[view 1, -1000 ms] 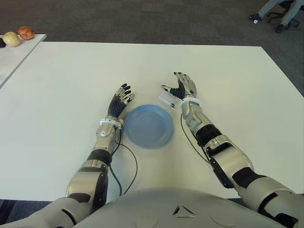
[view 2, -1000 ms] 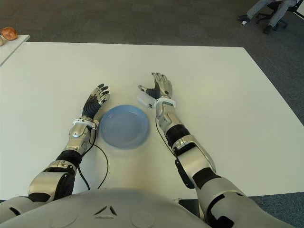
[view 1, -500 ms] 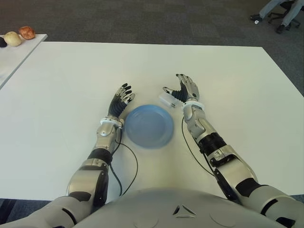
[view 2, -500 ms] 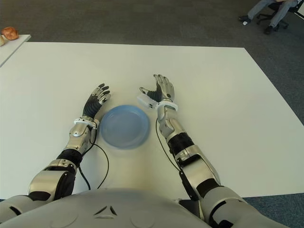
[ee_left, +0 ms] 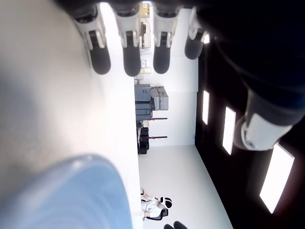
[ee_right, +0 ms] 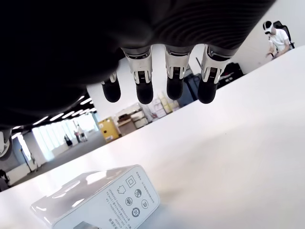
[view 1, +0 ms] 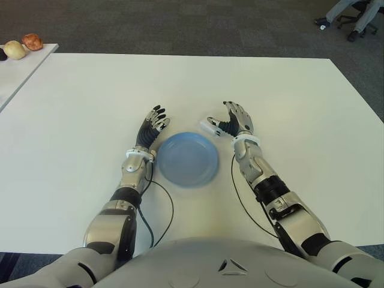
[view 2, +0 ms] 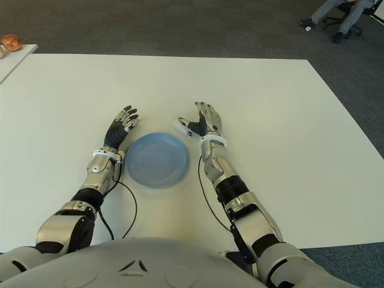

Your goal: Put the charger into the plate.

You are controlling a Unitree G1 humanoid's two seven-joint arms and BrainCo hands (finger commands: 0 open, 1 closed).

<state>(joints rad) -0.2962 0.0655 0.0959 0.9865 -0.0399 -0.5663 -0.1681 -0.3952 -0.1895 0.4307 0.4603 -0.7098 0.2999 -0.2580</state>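
Note:
The white charger (view 1: 207, 125) lies on the white table (view 1: 288, 102), just beyond the far right rim of the blue plate (view 1: 188, 158). My right hand (view 1: 227, 120) stands next to the charger on its right, palm turned toward it and fingers spread. In the right wrist view the fingertips (ee_right: 144, 93) hang above the charger (ee_right: 102, 198), which sits on the table with its printed face showing, and nothing is gripped. My left hand (view 1: 153, 123) shows open just left of the plate, holding nothing.
A side table (view 1: 18, 69) at the far left carries two round fruit-like things (view 1: 24, 45). Thin black cables (view 1: 163, 204) run along both forearms over the table. A person's legs and an office chair (view 1: 354, 13) show on the carpet at the far right.
My right hand has drawn back toward me and slightly right. The charger has not moved on the table, still beside the thumb. The left hand has not moved.

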